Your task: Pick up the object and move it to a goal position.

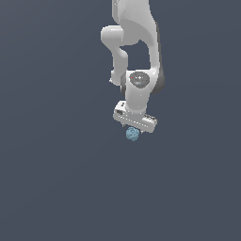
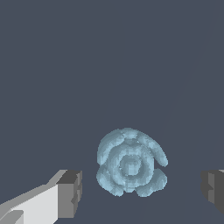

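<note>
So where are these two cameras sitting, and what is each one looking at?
Exterior view: off the arm, exact spot unknown, facing the white arm; the gripper hangs just over the light-blue lump.
Wrist view: on the wrist, looking past the gripper's two spread fingertips at the lump.
Shared: lump and gripper.

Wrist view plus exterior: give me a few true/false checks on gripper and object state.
1. The white robot gripper is open. True.
2. The light-blue bumpy round lump is clamped by both fingers. False: gaps show on both sides.
3. The lump lies between the two fingers. True.
4. The lump is red and box-shaped. False: light blue, roundish.
5. In the exterior view the lump sits just under the gripper. True.
</note>
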### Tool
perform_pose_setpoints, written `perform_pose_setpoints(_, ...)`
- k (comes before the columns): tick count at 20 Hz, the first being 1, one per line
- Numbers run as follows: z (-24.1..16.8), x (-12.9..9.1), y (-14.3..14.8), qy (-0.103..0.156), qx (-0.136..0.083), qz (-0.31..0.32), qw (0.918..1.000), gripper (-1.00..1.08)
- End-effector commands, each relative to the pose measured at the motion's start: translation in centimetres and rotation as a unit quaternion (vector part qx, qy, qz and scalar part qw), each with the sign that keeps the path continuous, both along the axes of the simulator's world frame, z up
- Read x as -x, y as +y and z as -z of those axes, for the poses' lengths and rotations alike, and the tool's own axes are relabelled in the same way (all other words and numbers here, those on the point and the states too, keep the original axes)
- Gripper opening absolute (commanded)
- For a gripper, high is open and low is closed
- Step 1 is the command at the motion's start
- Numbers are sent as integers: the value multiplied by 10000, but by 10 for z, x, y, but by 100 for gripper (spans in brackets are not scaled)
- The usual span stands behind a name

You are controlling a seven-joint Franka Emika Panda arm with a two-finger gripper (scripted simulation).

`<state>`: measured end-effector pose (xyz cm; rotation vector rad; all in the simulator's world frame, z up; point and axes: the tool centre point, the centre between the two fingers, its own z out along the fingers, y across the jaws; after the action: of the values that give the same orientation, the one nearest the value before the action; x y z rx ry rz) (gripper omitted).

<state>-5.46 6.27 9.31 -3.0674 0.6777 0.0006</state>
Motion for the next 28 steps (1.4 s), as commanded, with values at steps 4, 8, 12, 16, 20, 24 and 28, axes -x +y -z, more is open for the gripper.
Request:
perform_pose_setpoints(4,4,4,4,-2,2,117,9999,100)
perform_pose_setpoints(8,5,4,4,1,1,101,9999,100)
perform_pose_setpoints(12,15,4,4,0,1,104,9999,100)
perform_pose_setpoints(16,35,5,4,-1,2,114,9999,100)
perform_pose_setpoints(20,50,5,4,-1,2,118,9999,100)
perform_pose_setpoints(24,54,5,4,-1,2,118,9999,100)
perform_pose_setpoints(28,54,5,4,-1,2,118,9999,-100)
